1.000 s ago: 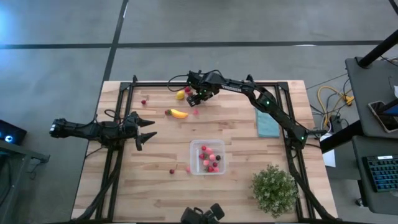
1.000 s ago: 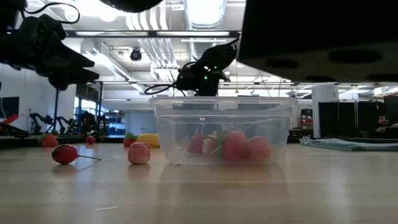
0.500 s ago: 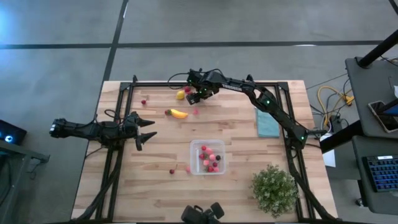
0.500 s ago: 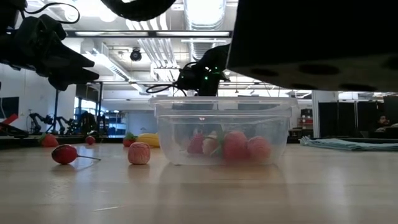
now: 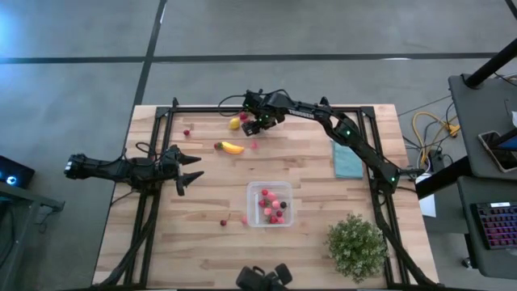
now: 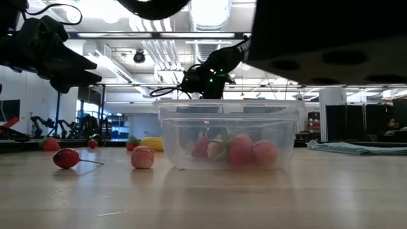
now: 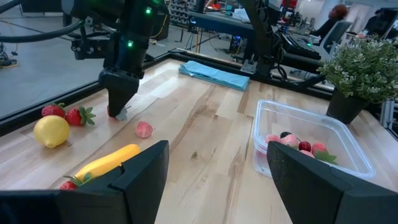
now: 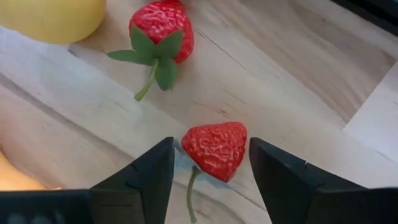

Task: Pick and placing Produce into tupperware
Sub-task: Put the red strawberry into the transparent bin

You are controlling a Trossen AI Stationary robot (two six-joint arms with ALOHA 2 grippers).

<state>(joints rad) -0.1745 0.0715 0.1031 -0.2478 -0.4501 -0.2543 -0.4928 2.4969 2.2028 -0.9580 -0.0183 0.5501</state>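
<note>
Right end effector parted around a strawberry near the table's far edge (left end effector released, idle over bare boards)

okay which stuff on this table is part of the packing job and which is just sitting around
Job: clear tupperware, strawberry between the right gripper fingers, lemon, banana, loose berries.
Just lying about: potted plant, teal cloth.

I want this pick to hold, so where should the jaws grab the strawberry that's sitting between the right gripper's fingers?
Probably across the widest part of the strawberry's red body, coming straight down from above as the right gripper now sits. The berry lies on its side on the table with its thin green stem pointing back toward the gripper, so the plump middle offers the firmest surface; the stem would likely slip.
</note>
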